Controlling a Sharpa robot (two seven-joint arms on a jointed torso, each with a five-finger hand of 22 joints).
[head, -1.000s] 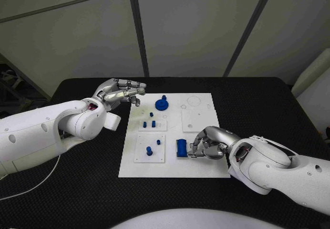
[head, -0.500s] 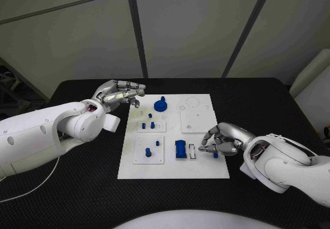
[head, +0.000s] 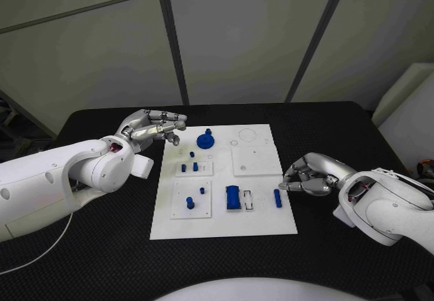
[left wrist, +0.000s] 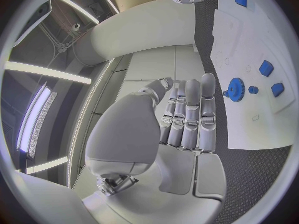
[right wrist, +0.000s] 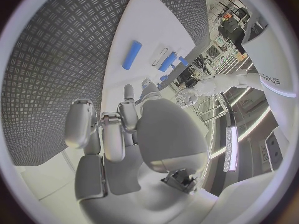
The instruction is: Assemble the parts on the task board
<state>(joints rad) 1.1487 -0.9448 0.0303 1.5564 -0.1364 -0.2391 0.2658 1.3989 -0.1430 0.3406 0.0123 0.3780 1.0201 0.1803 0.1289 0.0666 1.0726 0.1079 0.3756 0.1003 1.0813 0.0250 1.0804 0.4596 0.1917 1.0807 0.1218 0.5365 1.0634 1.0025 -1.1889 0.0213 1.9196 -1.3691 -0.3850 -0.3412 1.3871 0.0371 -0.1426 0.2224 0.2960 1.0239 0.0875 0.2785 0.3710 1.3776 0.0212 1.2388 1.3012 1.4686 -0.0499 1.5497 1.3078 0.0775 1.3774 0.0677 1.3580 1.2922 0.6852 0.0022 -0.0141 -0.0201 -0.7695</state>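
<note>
From the head view, the white board sits mid-table; the right hand hovers at its three o'clock edge, fingers curled, grasping nothing, a loose blue bar just beside it. The left hand hangs empty at ten o'clock. The left wrist view adds the blue gear beyond relaxed fingers. The right wrist view shows the bar lying apart from the fingertips.

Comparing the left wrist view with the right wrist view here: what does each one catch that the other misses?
Left wrist alone: the blue gear and small blue parts beside it, behind the left hand. Right wrist alone: a clear view of the loose blue bar lying flat, the blue block by the slot, with the right hand holding nothing. Both: the white task board on the black table, and the blue bar and block, just at the top edge in the left view.
</note>
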